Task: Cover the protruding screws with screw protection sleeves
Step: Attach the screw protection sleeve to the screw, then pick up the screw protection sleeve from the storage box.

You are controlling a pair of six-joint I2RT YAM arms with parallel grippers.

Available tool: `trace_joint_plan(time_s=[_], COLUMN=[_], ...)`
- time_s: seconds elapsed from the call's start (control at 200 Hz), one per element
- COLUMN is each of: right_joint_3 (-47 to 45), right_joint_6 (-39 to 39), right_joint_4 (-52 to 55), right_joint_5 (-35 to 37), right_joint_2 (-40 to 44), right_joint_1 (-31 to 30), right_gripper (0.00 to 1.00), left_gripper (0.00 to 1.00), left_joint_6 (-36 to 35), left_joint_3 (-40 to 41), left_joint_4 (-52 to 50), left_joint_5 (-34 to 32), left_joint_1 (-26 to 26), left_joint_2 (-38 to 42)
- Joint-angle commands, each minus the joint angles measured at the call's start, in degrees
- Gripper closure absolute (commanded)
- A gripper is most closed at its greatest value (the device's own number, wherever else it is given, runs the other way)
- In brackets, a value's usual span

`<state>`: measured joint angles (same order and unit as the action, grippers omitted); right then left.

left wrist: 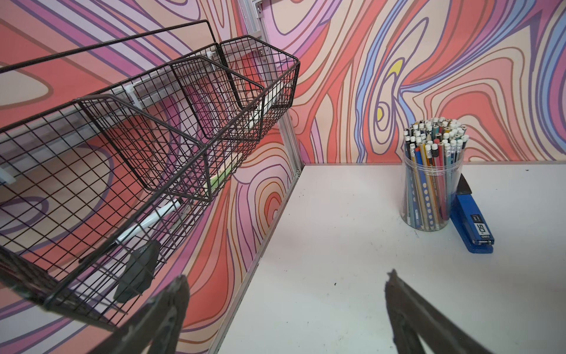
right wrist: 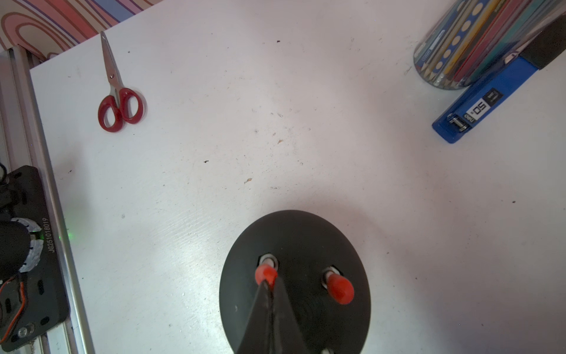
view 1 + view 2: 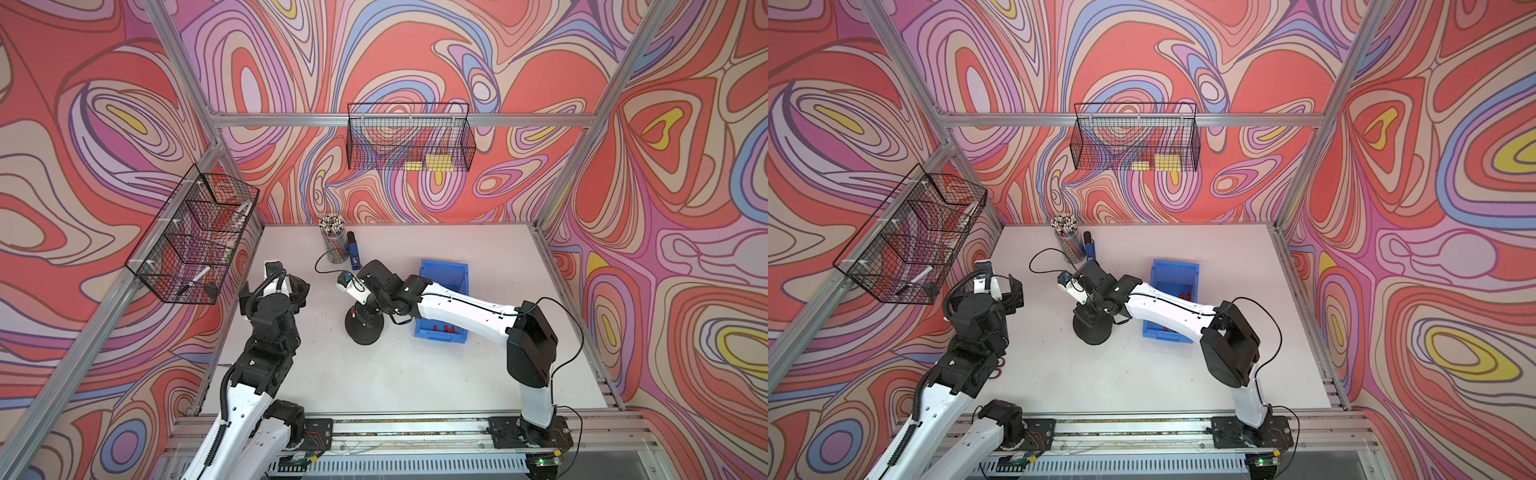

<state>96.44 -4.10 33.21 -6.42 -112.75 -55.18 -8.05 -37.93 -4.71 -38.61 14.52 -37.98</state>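
Sleeves cap two screws (image 2: 269, 262) on the black base (image 2: 294, 233) near the middle of the table (image 2: 214, 122). My right claw (image 2: 270, 281) seems pinched shut on one, to press it home. My left claw (image 1: 286, 275) waits open, out of the way.

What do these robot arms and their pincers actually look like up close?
Both have glossy white shells between chunky black joints. The left arm carries a ribbed black hose; the right arm trails thin black cables. The left gripper and right gripper have dark, wedge-shaped fingers tapering to worn tips.
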Motion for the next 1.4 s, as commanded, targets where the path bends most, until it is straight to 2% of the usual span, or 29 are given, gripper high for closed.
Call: trace_joint_plan(time_s=[0.0, 0.1, 0.426, 0.616, 0.711, 0.821, 0.941, 1.062, 1.142, 1.252, 1.392], right_joint_3=[0.71, 0.46, 0.51, -0.9, -3.46, -7.88, -12.6, -16.39, -17.97, -18.57, -20.59], right_joint_6=[-0.61, -0.21, 0.46, 3.79, 6.45, 10.71, 16.45, 22.9, 26.67, 31.83, 37.69], right_joint_4=[1.89, 1.25, 0.32, -2.01, -3.06, -1.99, 3.74, 11.53, 16.41, 21.57, 22.32], right_joint_5=[-0.04, -0.6, -1.33, 3.41, 9.2, 19.07, 29.05, 30.49, 32.1, 34.44, 34.1], right_joint_2=[-0.75, -0.1, 0.97, 5.5, 10.3, 17.78, 25.03, 29.15, 29.61, 27.55, 24.37], right_joint_1=[-0.21, -0.24, -0.23, -0.2, -0.19, -0.06, 1.64, 6.88, 10.17, 12.32, 12.91], right_gripper=[0.88, 0.82, 0.76, 0.75, 0.75, 0.75, 0.75, 0.74, 0.74, 0.73, 0.74], left_gripper=[0.01, 0.01, 0.01, 0.01, 0.01, 0.01, 0.03, 0.07, 0.1, 0.12, 0.11], left_joint_6=[0.95, 1.0, 1.29, 1.65, 2.24, 3.17, 4.74, 5.72, 5.97, 5.28, 3.53], left_joint_3=[-0.13, -0.19, -0.27, -0.3, -0.98, -1.39, -2.44, -5.22, -7.08, -8.25, -7.62], left_joint_4=[0.4, 0.47, 0.27, -0.27, -1.67, -2.51, -3.31, -3.79, -3.73, -4.07, -5.19], left_joint_5=[0.2, 0.36, 0.74, 2.94, 7.1, 12.88, 26.18, 42.31, 50.01, 55.52, 56.71], left_joint_1=[-0.49, -0.62, -0.59, -0.66, -0.65, -0.59, -0.59, -0.4, 0.62, 3.21, 5.41], left_joint_2=[0.23, 0.18, -0.01, -0.35, -0.83, -0.8, -1.71, -6.0, -9.3, -12.01, -12.52])
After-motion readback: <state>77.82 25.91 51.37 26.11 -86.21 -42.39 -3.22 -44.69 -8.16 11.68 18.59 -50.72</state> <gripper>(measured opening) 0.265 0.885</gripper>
